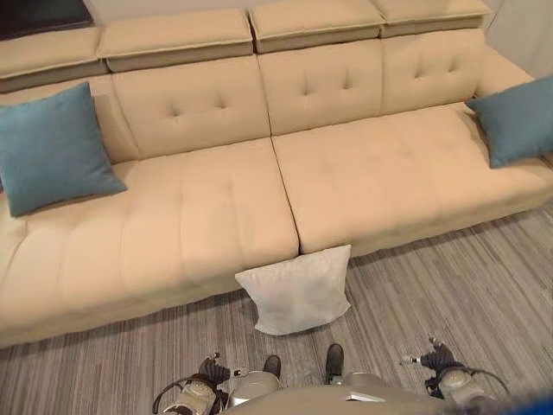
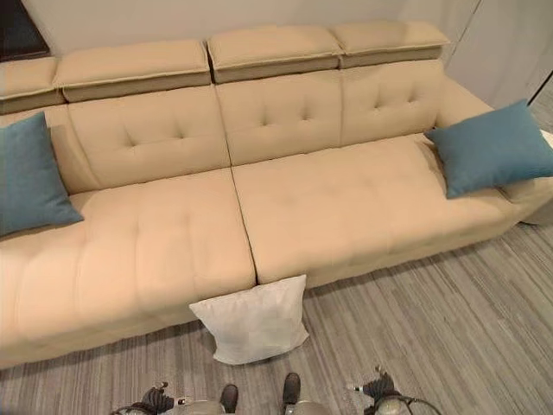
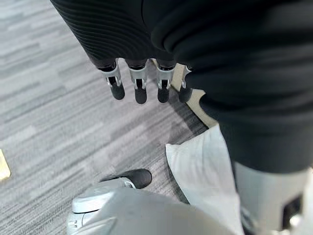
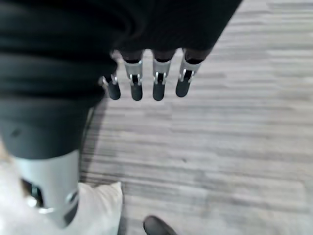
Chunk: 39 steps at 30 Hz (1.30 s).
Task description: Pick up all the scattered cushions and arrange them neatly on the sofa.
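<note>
White cushion [image 1: 298, 291] on floor, leaning against sofa [image 1: 207, 225] front; two blue cushions [image 1: 54, 147] [image 1: 517, 119] at sofa ends. Left hand [image 3: 139, 85], right hand [image 4: 146, 83] both relaxed, holding nothing

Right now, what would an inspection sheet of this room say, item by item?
Surface: beige sofa, seat mostly bare; grey striped floor in front.
Job's things: white cushion on the floor, leaning against the sofa front at the seam; left blue cushion propped at the sofa's left end; right blue cushion at its right end.
Clutter: nothing seen.
Hands: left hand and right hand hang over the floor, fingers straight, holding nothing.
Cables: nothing seen.
Surroundings: pale wall behind the sofa; a dark panel at upper left.
</note>
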### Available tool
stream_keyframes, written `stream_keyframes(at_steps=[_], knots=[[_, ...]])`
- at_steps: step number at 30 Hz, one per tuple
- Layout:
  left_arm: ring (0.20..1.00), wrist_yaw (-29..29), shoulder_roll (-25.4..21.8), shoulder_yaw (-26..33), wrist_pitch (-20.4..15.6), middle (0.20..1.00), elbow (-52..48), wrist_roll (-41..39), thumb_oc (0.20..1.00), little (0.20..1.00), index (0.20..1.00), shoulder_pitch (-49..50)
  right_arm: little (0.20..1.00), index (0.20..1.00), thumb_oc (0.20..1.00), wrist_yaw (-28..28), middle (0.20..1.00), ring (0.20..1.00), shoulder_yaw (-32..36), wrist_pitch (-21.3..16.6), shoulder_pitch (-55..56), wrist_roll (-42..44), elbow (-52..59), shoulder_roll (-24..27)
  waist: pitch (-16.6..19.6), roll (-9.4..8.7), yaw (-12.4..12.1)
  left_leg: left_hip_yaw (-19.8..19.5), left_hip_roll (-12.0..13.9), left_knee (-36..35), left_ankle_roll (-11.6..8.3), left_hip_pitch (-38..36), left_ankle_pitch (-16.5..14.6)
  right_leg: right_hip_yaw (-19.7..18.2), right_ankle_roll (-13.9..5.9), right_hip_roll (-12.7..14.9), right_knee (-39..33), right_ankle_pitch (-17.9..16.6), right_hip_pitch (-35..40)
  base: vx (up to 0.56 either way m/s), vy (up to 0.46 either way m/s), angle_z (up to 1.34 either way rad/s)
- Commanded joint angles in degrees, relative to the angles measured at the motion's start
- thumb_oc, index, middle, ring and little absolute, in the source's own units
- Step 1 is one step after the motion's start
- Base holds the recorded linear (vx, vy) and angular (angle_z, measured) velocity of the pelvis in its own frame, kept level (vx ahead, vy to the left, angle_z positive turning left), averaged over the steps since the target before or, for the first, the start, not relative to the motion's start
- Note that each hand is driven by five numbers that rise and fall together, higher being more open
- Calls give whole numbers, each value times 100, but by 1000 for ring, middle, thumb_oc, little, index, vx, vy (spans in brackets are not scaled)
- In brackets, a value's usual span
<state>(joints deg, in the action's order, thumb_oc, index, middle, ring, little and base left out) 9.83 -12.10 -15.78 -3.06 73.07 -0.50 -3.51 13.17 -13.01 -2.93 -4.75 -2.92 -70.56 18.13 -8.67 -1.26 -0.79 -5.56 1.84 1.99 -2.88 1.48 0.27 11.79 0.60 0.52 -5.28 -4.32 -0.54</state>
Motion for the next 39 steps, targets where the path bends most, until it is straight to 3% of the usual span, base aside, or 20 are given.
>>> stream_keyframes(at_steps=[1,4,6,12,19,24,29,36,39], knots=[[1000,29,56,-133,-69,1000,-139,65,1000,1000,1000,-320,1000,1000,1000,90,1000,1000,24,-54,77,196,-11,150,-177,-53,196,621,-166,292,-41,261,-250,-149,-522,361,506,652,0,-35,-101,80],[1000,37,65,-213,-38,1000,-252,106,1000,1000,1000,-357,1000,1000,1000,101,1000,1000,121,13,240,262,-12,155,-158,-13,377,1772,133,383,8,435,-133,246,-475,409,424,729,122,34,-27,109],[1000,46,44,-221,-16,1000,-228,160,1000,1000,1000,-318,1000,1000,1000,125,1000,1000,117,52,252,259,-72,127,-146,-48,386,2002,140,549,13,646,-75,345,-460,434,433,771,221,124,35,74],[1000,37,-17,-18,15,1000,-96,157,1000,1000,1000,-115,1000,1000,1000,115,1000,1000,29,83,182,58,-124,24,10,-63,267,1932,-40,88,157,287,-166,249,-594,472,697,883,294,144,134,-7],[1000,87,-243,196,-39,1000,-156,78,1000,1000,1000,-125,1000,1000,1000,60,1000,1000,-112,93,-18,-135,-22,-23,-121,-11,111,1868,-177,-74,438,8,-353,85,-955,818,2286,703,-521,64,140,-21],[1000,100,-297,248,-73,1000,-128,90,1000,1000,1000,-86,1000,1000,1000,46,1000,1000,-112,73,-15,-171,-7,17,-160,-15,144,1670,-253,-31,453,-132,-419,3,-835,726,1978,722,-657,103,1,4],[1000,79,-280,238,-102,1000,-141,91,1000,1000,1000,-86,1000,1000,1000,79,1000,1000,-129,52,18,-169,-51,78,-84,-117,118,1580,-305,127,387,-102,-518,37,-734,619,1423,773,-313,78,-75,27],[1000,128,-277,248,-134,1000,-341,-10,1000,1000,1000,-157,1000,1000,1000,126,1000,1000,-128,2,50,-124,45,128,-58,-132,128,1526,-256,-70,252,-180,-419,145,-679,514,923,766,3,39,-70,4],[1000,303,-331,271,-219,1000,-762,-346,1000,1000,1000,-442,1000,1000,1000,239,1000,1000,-95,-37,-130,43,153,172,-341,-132,125,1462,-203,47,196,227,-337,205,-634,550,1029,758,-311,-174,-74,23]])
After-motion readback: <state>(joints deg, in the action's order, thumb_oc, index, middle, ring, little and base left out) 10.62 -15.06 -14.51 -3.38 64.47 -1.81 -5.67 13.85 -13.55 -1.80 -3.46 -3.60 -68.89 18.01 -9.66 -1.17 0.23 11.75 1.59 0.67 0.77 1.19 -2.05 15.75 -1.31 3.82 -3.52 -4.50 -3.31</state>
